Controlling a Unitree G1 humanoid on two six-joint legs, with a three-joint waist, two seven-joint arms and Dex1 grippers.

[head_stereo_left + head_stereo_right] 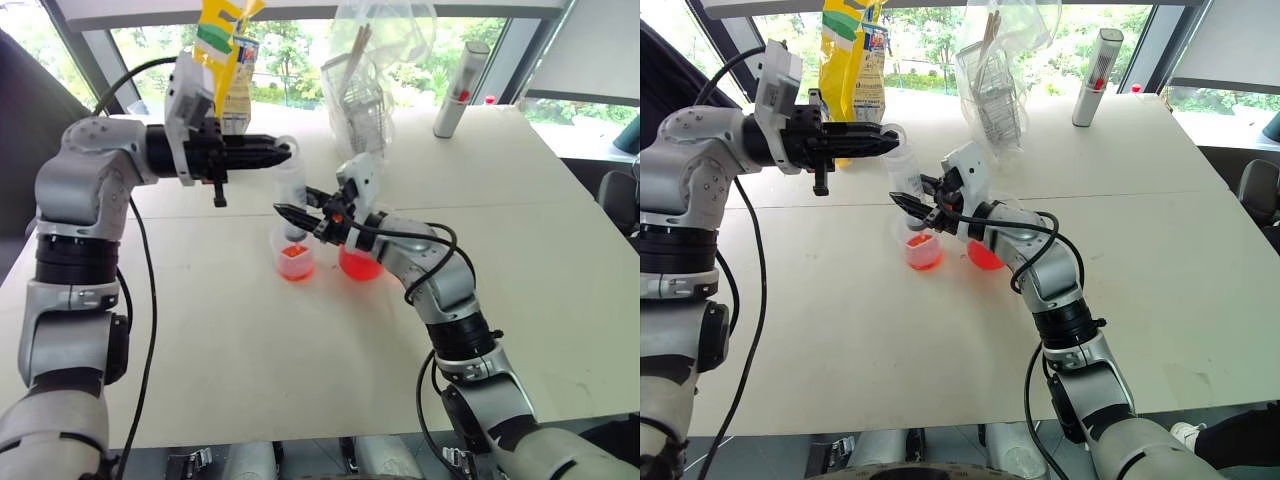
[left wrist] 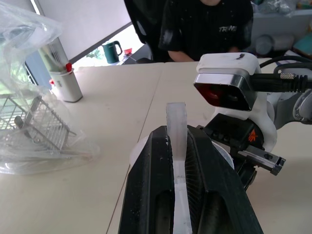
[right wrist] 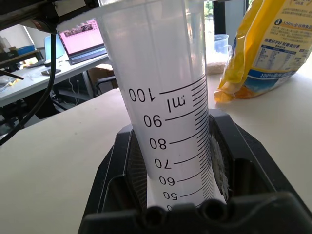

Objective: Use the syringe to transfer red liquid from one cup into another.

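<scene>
Right claw [image 1: 290, 213] is clamped on the barrel of the syringe [image 1: 291, 195], which is held upright with its long axis vertical (printed scale seen in the right wrist view) and its tip pointed down into the smaller cup [image 1: 293, 262]. Left claw [image 1: 282, 152] is pinched shut on the syringe's ring handle at the top. Both forearms are held roughly level, the left reaching rightward. Red liquid [image 1: 294, 266] is seen in that cup; the larger cup [image 1: 358, 262], just beside it on the surface [image 1: 250, 350], is also red.

Silver-grey arms [image 1: 70, 200] — black joints, black fingers [image 1: 255, 152], looping black cables (both).
</scene>
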